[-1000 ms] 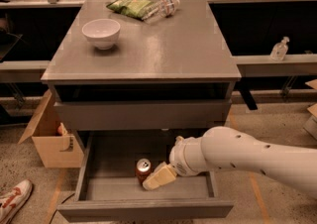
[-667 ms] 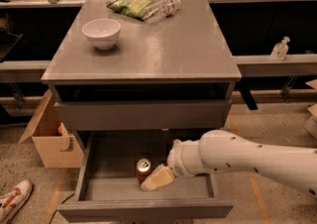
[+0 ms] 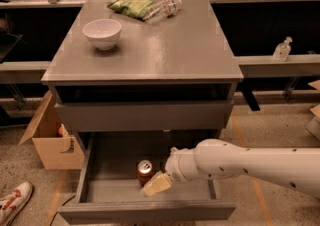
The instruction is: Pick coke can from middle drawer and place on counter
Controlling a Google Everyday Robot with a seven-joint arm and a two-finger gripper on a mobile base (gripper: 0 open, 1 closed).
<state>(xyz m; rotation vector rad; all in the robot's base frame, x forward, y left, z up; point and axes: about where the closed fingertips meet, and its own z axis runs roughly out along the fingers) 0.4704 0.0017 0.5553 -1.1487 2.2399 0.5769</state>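
Observation:
The coke can (image 3: 144, 171), red with a silver top, stands upright on the floor of the open middle drawer (image 3: 110, 182), near its middle. My gripper (image 3: 155, 184) reaches into the drawer from the right on a white arm (image 3: 240, 162). Its tan tip sits right beside the can, at the can's lower right and close to touching it. The counter (image 3: 165, 55) is the grey top slab of the cabinet above.
On the counter stand a white bowl (image 3: 102, 33), a green chip bag (image 3: 130, 6) and a clear water bottle (image 3: 164, 8). A closed grey drawer front (image 3: 145, 115) overhangs the open drawer. A cardboard box (image 3: 50, 142) and a shoe (image 3: 12, 205) are at the left.
The arm and gripper have shifted slightly left and down, staying beside the can. The can has not moved.

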